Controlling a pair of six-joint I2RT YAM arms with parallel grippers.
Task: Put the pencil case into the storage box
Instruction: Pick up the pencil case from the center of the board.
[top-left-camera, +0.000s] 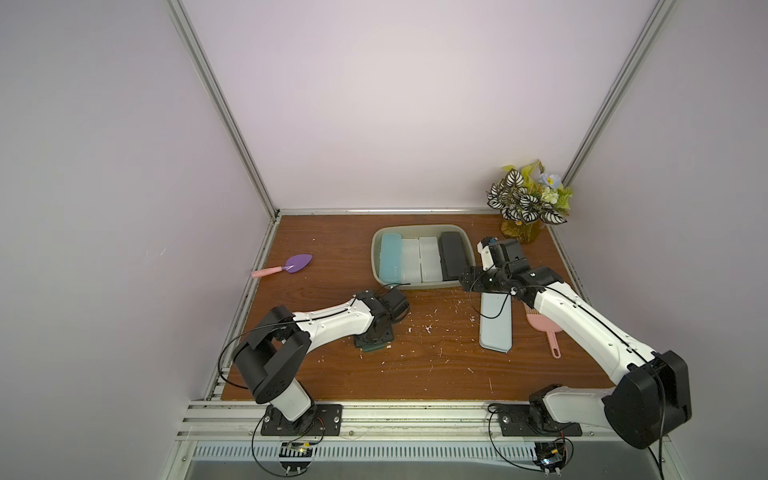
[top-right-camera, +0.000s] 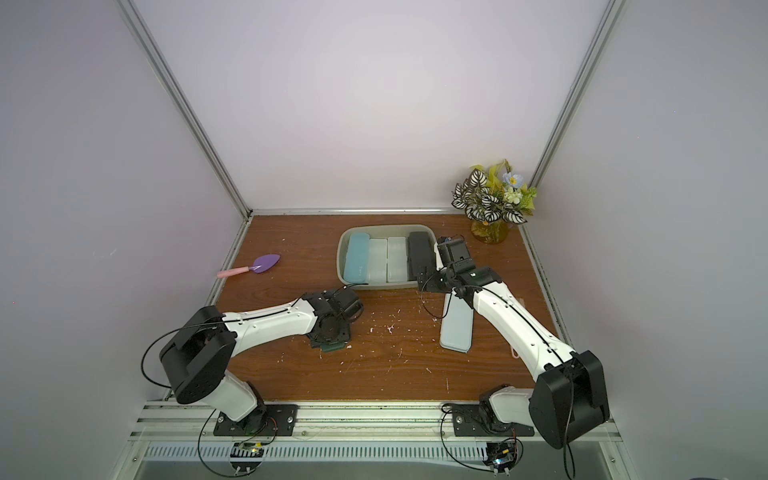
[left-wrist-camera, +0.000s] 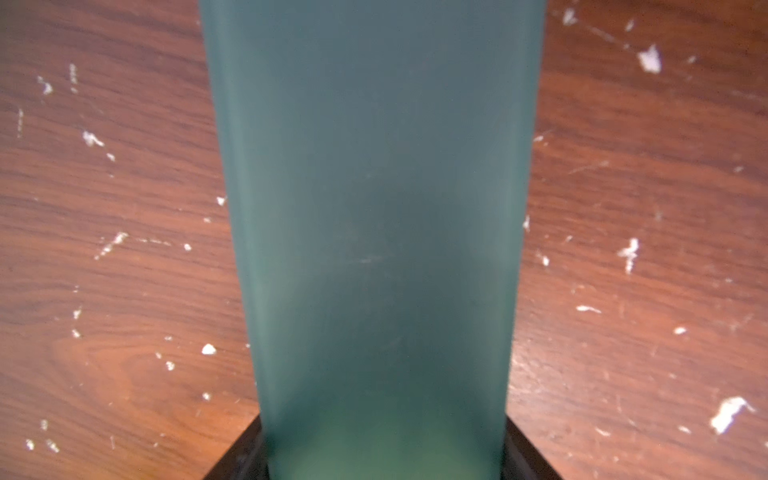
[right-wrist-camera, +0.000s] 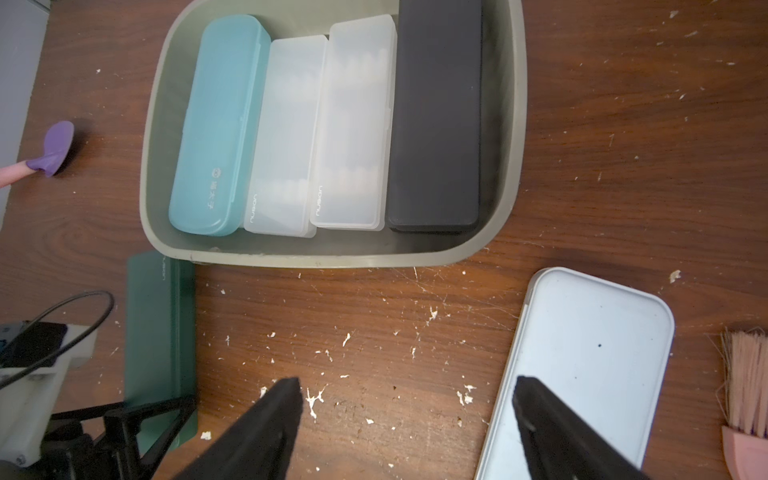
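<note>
"Straddling the dark green pencil case (left-wrist-camera: 374, 208) with my left gripper (left-wrist-camera: 382, 453), left of the table's (right-wrist-camera: 582, 124) middle; clamped or not, I cannot tell."
"Your right?"
"My right gripper (right-wrist-camera: 407, 415) hangs wide, empty. The storage box (right-wrist-camera: 332, 257) sits by the back edge, just beyond the case."

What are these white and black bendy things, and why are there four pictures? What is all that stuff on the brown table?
They are two robot arms bolted beside a brown table. Two pictures look down from above; the other two come from a small camera on each arm's wrist. The grey storage box holds four pencil cases: a teal one, two clear ones, a black one. The left gripper has its jaws on either side of a dark green pencil case lying on the table; I cannot tell whether they squeeze it. The right gripper hovers open, holding nothing. Also there: a pale blue flat case, a pink brush, a purple scoop and flowers.
</note>
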